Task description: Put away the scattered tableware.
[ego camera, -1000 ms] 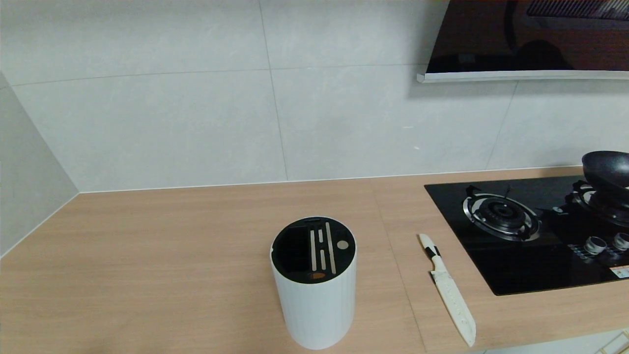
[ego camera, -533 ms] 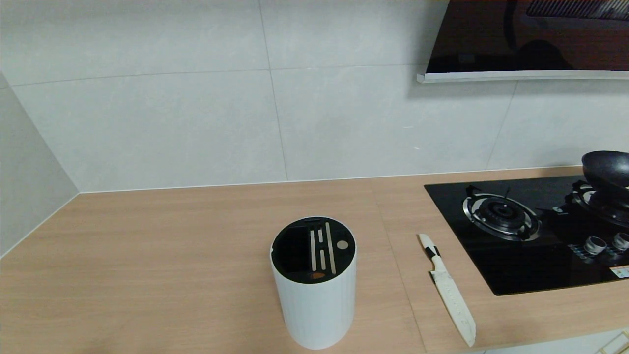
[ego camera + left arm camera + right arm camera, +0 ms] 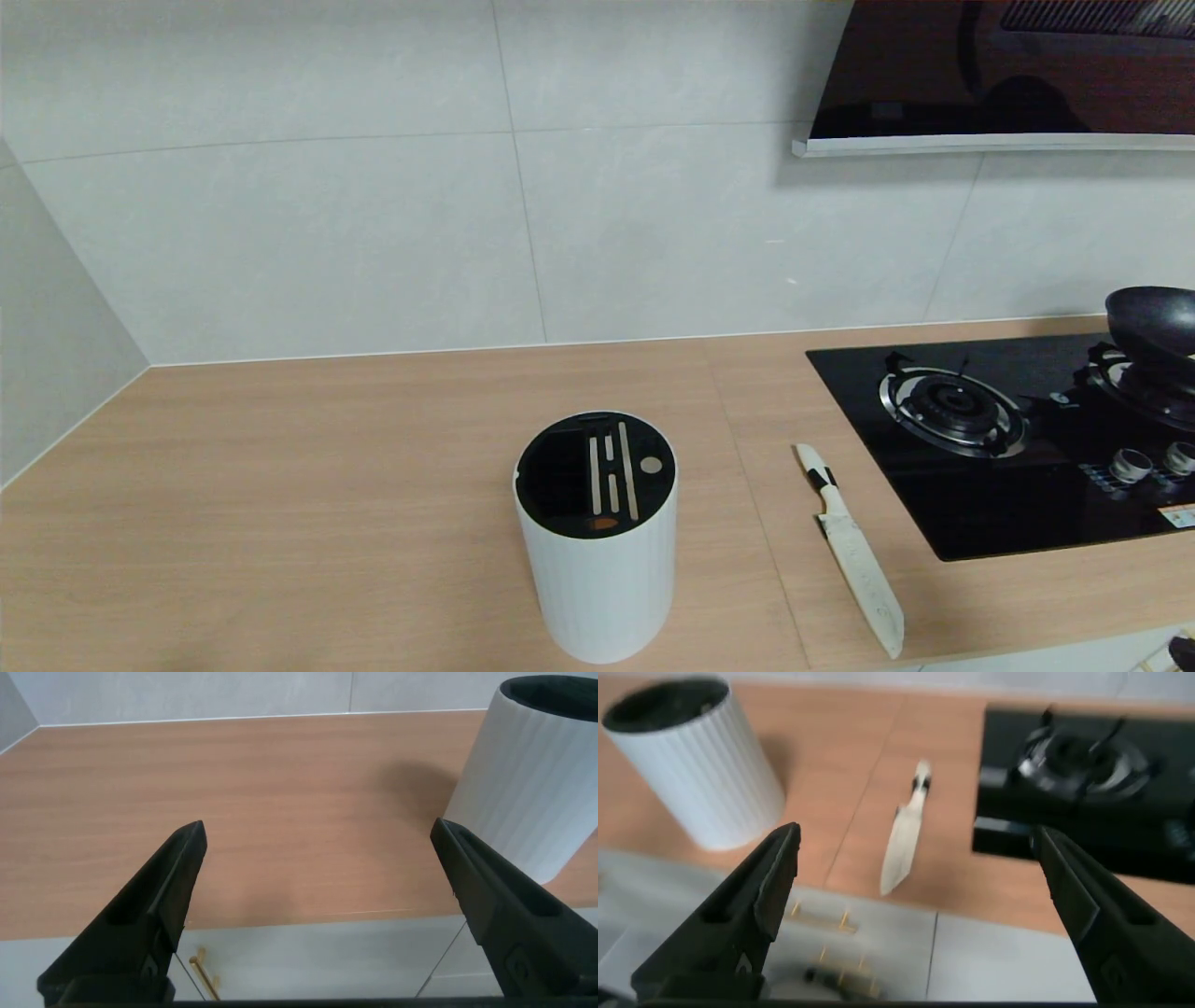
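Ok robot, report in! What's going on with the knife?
Left gripper and right gripper: jaws open, empty. Knife flat on counter between white holder and stove. Nothing blocking it.

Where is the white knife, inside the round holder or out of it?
Out. The knife lies flat on the counter, beside the holder and apart from it.

The countertop (image 3: pixel 280 485) shows a matt, light wood grain. The knife holder (image 3: pixel 597 588) has a white, ribbed, matt wall. The knife (image 3: pixel 864 569) looks smooth and off-white. The hob (image 3: pixel 1008 504) is glossy black glass.
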{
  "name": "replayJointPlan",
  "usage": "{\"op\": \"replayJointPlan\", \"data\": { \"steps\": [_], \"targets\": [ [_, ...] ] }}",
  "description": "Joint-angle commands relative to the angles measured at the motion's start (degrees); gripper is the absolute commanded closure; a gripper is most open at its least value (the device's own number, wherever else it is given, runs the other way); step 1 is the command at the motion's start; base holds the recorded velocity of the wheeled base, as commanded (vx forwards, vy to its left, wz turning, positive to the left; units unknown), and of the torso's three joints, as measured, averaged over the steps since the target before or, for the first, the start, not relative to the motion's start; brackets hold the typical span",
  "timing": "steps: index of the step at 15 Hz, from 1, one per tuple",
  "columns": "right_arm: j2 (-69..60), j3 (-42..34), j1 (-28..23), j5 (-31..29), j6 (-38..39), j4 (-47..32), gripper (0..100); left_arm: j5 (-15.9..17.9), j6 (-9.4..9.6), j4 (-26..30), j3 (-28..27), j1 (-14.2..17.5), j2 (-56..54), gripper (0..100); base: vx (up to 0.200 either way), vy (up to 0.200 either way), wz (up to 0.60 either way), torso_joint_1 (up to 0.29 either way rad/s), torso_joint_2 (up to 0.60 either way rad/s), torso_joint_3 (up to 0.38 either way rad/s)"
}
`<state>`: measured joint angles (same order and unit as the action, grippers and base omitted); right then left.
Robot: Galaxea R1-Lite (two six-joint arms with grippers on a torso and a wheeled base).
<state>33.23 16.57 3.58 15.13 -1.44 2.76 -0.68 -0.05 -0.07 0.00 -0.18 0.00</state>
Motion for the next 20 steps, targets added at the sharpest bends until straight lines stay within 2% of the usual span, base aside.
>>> {"op": "replayJointPlan", "data": {
  "steps": [1, 3, 5, 9, 13, 20],
  "targets": [
    [17.31, 5.58, 4.68, 0.25, 0.12, 1.99, 0, -0.02, 0.05, -0.01, 0.0, 0.01, 0.09, 0, 0.0, 0.0, 0.0, 0.0, 0.0, 0.0],
    [30.84, 7.95, 6.52, -0.19, 0.74, 13.15, 0, -0.02, -0.04, -0.01, 0.0, 0.01, 0.09, 0, 0.0, 0.0, 0.0, 0.0, 0.0, 0.0],
    [36.64, 7.95, 7.93, -1.33, 1.17, 19.66, 0, -0.02, -0.04, -0.01, 0.0, 0.01, 0.09, 0, 0.0, 0.0, 0.0, 0.0, 0.0, 0.0],
    [47.54, 13.05, 13.38, -4.76, 1.0, 22.21, 0, -0.02, 0.05, -0.01, 0.0, 0.01, 0.09, 0, 0.0, 0.0, 0.0, 0.0, 0.0, 0.0],
    [52.9, 14.11, 15.93, -6.87, 0.82, 23.88, 0, -0.02, -0.04, -0.01, 0.0, 0.01, 0.09, 0, 0.0, 0.0, 0.0, 0.0, 0.0, 0.0],
    [68.11, 10.68, 16.02, -9.77, 2.14, 38.55, 0, -0.02, -0.04, -0.01, 0.0, 0.01, 0.09, 0, 0.0, 0.0, 0.0, 0.0, 0.0, 0.0]
  ]
}}
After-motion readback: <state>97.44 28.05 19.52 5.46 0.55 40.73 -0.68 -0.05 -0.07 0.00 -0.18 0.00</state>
